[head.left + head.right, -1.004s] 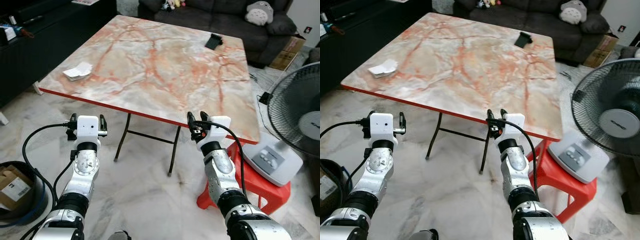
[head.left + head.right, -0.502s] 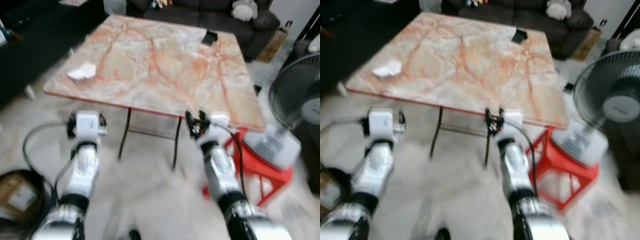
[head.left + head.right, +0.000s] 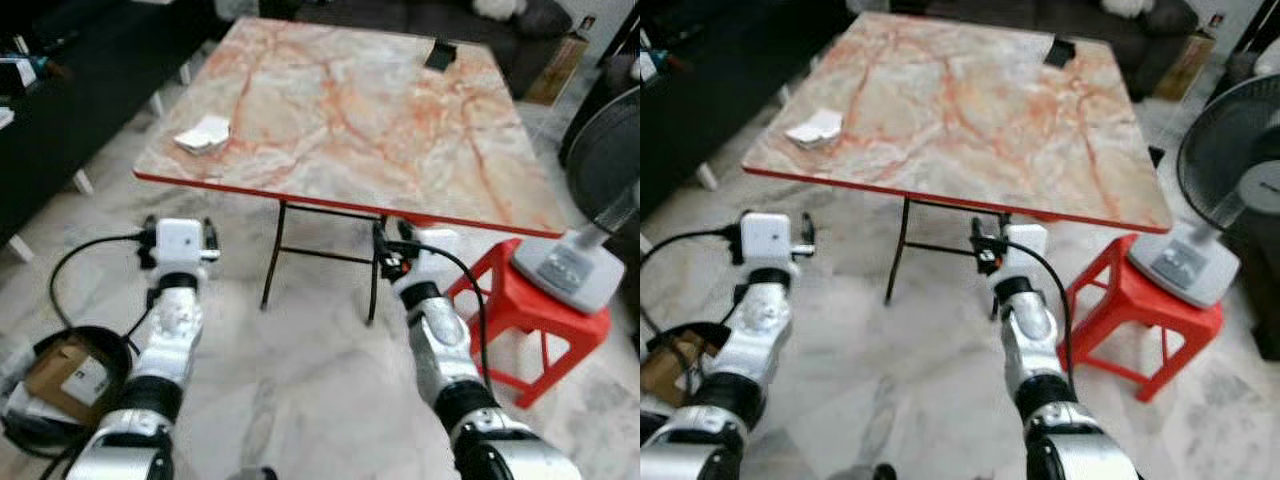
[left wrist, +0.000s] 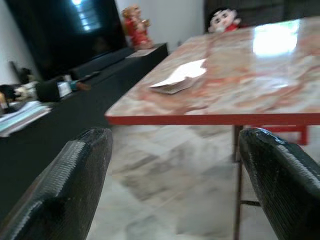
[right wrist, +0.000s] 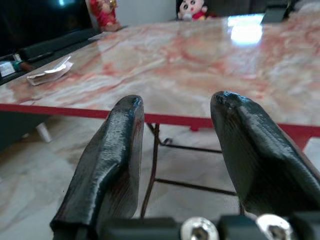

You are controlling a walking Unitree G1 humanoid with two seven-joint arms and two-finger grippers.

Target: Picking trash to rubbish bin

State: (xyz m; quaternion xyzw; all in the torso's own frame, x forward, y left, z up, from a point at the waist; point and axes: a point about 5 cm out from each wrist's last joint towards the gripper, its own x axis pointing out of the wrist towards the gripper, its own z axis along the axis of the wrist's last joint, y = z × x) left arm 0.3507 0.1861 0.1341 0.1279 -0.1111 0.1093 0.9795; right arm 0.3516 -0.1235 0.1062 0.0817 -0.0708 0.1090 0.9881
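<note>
Presently, the crumpled white paper scrap [image 3: 203, 134] is seen untouched near the left edge of the marble-patterned, red-rimmed counter [image 3: 360, 120]. The left gripper [image 3: 180, 238] and right gripper [image 3: 392, 245] are held open and empty before the counter. Pickup and binning are judged outstanding.

The right tool [image 5: 175, 150], fingers parted and empty, faces the marble table [image 5: 200, 65].

A marble-patterned table [image 3: 360, 120] carries crumpled white paper [image 3: 203, 134] and a black object [image 3: 439, 54].
</note>
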